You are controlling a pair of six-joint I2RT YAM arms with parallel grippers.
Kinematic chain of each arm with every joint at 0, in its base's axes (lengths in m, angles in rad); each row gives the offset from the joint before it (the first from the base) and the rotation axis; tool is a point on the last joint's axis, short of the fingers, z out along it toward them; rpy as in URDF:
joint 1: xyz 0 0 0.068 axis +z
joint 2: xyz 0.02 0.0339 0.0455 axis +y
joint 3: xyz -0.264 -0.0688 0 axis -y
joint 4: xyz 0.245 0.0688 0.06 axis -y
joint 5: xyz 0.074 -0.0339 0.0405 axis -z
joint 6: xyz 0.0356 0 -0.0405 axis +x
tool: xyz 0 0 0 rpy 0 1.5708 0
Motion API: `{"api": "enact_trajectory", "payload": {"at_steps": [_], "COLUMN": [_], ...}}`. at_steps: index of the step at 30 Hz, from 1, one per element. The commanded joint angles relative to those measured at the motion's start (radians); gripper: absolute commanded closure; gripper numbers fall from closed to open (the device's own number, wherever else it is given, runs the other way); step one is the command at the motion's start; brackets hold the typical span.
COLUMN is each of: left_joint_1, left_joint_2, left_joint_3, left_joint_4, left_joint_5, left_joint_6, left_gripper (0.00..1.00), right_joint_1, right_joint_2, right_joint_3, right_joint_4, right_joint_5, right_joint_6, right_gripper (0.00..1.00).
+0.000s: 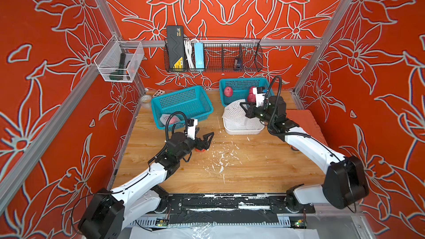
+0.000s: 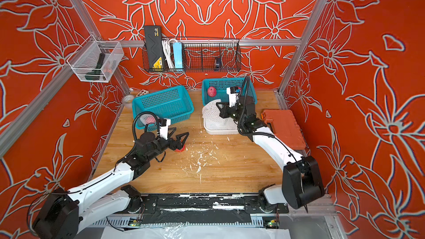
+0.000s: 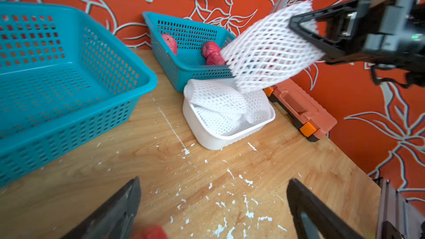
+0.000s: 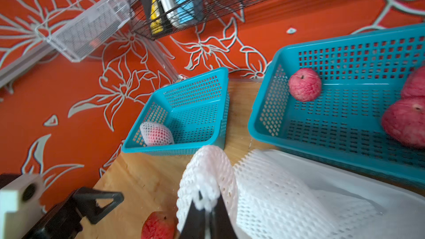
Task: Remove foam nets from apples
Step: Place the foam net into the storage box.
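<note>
Our right end effector (image 3: 296, 24) is pinched shut on the edge of a white, soft foam net with diamond holes (image 3: 271, 47). We see no apple inside the net. The net is a tube, and its long way slants down from the pinch to a white plastic tray (image 3: 207, 139). Other empty foam nets (image 3: 218, 102) lie in that tray. The loose end of the held net hangs right over the tray, but we cannot tell if it touches the pile. So we think the next move is a small one: let go, and the net should drop in.

Our left end effector (image 1: 205, 134) is spread wide and holds nothing. It is well apart from the tray, low over the wooden table (image 1: 230, 175). A bare, round red apple (image 4: 158, 225) sits on the table under it, close to the base of the fingers. Our left arm is much nearer to this apple than our right arm.

Just behind the tray is a teal plastic basket (image 4: 271, 102) with three bare pink-red apples (image 4: 304, 85). Farther from the tray is a second teal plastic basket (image 4: 170, 151). In it lies one apple wrapped in a white net (image 4: 156, 133).
</note>
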Motion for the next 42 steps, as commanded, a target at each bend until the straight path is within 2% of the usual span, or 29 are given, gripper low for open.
{"api": "enact_trajectory", "payload": {"at_steps": [1, 6, 15, 19, 24, 27, 29, 31, 33, 36, 38, 40, 42], "left_joint_1": [-0.017, -0.039, -0.121, -0.158, -0.170, -0.177, -0.177, -0.176, -0.177, -0.176, -0.174, -0.173, -0.173], "left_joint_2": [0.057, 0.173, 0.481, 0.654, 0.827, 0.929, 0.965, 0.971, 0.952, 0.947, 0.956, 0.947, 0.918], "left_joint_3": [0.076, 0.174, 0.549, 0.764, 0.934, 1.054, 1.082, 1.078, 1.046, 1.032, 1.054, 1.048, 1.024], "left_joint_4": [0.002, 0.034, -0.103, -0.203, -0.237, -0.317, -0.332, -0.333, -0.297, -0.276, -0.309, -0.309, -0.290], "left_joint_5": [-0.015, 0.000, 0.024, 0.000, -0.001, -0.001, -0.015, -0.026, -0.026, -0.034, -0.048, -0.051, -0.047], "left_joint_6": [0.041, 0.073, 0.209, 0.261, 0.274, 0.289, 0.289, 0.289, 0.289, 0.300, 0.305, 0.304, 0.295], "left_gripper": [0.05, 0.06, 0.12, 0.16, 0.19, 0.28, 0.29, 0.30, 0.29, 0.28, 0.28, 0.28, 0.27], "right_joint_1": [-0.042, -0.103, -0.160, -0.161, -0.160, -0.159, -0.160, -0.159, -0.159, -0.158, -0.158, -0.157, -0.157], "right_joint_2": [0.068, 0.153, 0.283, 0.295, 0.287, 0.290, 0.298, 0.297, 0.281, 0.229, 0.187, 0.145, 0.107], "right_joint_3": [0.033, 0.024, 0.012, 0.008, -0.008, -0.014, -0.017, -0.017, -0.023, -0.035, -0.039, -0.035, -0.031], "right_joint_4": [0.057, 0.072, 0.003, -0.065, -0.112, -0.118, -0.118, -0.127, -0.121, -0.120, -0.128, -0.158, -0.182], "right_joint_5": [-0.080, -0.062, 0.028, 0.083, 0.167, 0.172, 0.183, 0.182, 0.174, 0.188, 0.200, 0.213, 0.226], "right_joint_6": [0.110, 0.115, 0.058, 0.033, -0.001, -0.014, -0.017, -0.028, -0.032, -0.044, -0.055, -0.064, -0.071], "right_gripper": [1.00, 1.00, 0.93, 0.90, 0.86, 0.82, 0.80, 0.69, 0.63, 0.58, 0.52, 0.42, 0.38]}}
